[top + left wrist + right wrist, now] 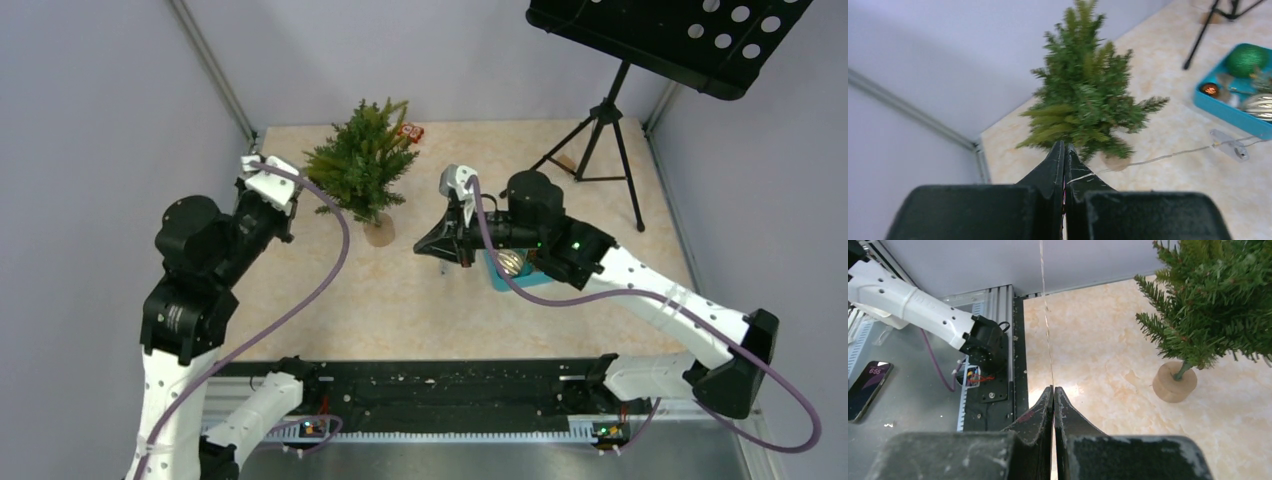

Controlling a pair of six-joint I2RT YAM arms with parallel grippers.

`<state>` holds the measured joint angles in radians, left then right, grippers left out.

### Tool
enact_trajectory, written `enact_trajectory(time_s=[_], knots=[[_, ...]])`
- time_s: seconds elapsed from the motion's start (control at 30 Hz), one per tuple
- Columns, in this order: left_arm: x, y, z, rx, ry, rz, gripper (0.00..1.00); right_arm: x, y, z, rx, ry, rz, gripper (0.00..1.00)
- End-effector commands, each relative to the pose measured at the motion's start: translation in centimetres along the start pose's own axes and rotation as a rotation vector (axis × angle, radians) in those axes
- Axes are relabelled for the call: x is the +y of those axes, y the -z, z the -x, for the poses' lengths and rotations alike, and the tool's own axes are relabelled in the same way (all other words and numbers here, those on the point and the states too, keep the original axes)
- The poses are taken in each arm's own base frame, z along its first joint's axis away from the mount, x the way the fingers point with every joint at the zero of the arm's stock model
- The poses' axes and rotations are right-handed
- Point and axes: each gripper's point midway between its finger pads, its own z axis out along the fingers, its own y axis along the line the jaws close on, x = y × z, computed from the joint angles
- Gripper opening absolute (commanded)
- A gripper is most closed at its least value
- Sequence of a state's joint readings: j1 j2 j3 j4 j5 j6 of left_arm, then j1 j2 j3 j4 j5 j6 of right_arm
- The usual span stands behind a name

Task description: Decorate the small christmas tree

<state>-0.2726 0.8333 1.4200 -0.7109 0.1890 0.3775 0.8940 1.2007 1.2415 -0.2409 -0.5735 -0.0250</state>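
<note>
The small christmas tree [360,165] stands bare on its round wooden base [378,231] at the back left of the table. It also shows in the left wrist view [1085,95] and the right wrist view [1218,305]. My left gripper [292,205] is just left of the tree, and its jaws [1064,145] are shut on a thin light-string wire [1168,156]. The wire runs past the base to a clear battery box [1230,145] lying on the table. My right gripper [418,248], right of the tree, is shut [1053,388] on a thin wire [1047,325].
A blue tray [497,275] [1220,112] under my right wrist holds a green ball [1246,59] and a silver ornament [1258,102]. A black tripod music stand [600,130] is at the back right. A small red item [410,131] lies behind the tree. Walls enclose the table.
</note>
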Motion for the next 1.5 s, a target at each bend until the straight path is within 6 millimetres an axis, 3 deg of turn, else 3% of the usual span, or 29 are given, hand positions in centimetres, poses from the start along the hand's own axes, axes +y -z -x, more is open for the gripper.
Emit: enact_trajectory(time_s=[0.0, 0.17, 0.27, 0.37, 0.4, 0.53, 0.57, 0.6, 0.63, 0.77, 0.93, 1.07, 1.27, 1.47], knots=[[4.8, 0.7, -2.3, 0.135, -0.038, 0.265, 0.0, -1.1, -3.4, -0.8, -0.07, -0.049, 0.005, 0.0], [7.8, -0.6, -3.6, 0.21, -0.102, 0.406, 0.0, -4.2, -7.8, -7.4, 0.09, 0.026, -0.135, 0.0], [7.0, -1.1, -3.4, 0.2, -0.075, 0.361, 0.0, -5.6, -9.3, -10.7, 0.171, 0.058, -0.225, 0.0], [6.5, -1.0, -3.2, 0.196, -0.047, 0.333, 0.0, -5.0, -10.3, -11.9, 0.157, 0.091, -0.204, 0.0], [6.4, -0.9, -3.1, 0.193, -0.043, 0.328, 0.0, -4.5, -10.7, -11.8, 0.136, 0.105, -0.182, 0.06], [5.9, -0.1, -3.2, 0.212, -0.025, 0.312, 0.0, -2.3, -11.0, -12.7, 0.135, 0.155, -0.044, 0.65], [5.8, 0.1, -3.4, 0.219, -0.022, 0.31, 0.0, -2.0, -10.8, -13.2, 0.151, 0.17, -0.02, 0.74], [5.8, 0.2, -3.6, 0.228, -0.022, 0.309, 0.0, -1.6, -10.6, -13.9, 0.171, 0.19, 0.007, 0.91], [5.7, 0.5, -4.0, 0.242, -0.024, 0.311, 0.0, -1.3, -10.3, -14.4, 0.189, 0.216, 0.032, 0.98], [5.9, 1.8, -5.6, 0.296, -0.026, 0.353, 0.0, -0.8, -9.4, -16.4, 0.265, 0.278, 0.089, 0.99], [6.1, 2.8, -7.1, 0.327, -0.019, 0.406, 0.0, -1.7, -9.1, -19.6, 0.389, 0.373, 0.125, 0.99], [6.3, 2.9, -7.5, 0.323, 0.005, 0.439, 0.0, -2.8, -10.2, -22.2, 0.478, 0.378, 0.175, 0.99], [6.9, 2.8, -7.3, 0.317, 0.007, 0.472, 0.0, -4.6, -13.1, -22.6, 0.517, 0.364, 0.172, 0.97], [7.1, 2.7, -8.3, 0.326, 0.006, 0.501, 0.0, -6.3, -13.8, -26.3, 0.607, 0.344, 0.141, 0.93]])
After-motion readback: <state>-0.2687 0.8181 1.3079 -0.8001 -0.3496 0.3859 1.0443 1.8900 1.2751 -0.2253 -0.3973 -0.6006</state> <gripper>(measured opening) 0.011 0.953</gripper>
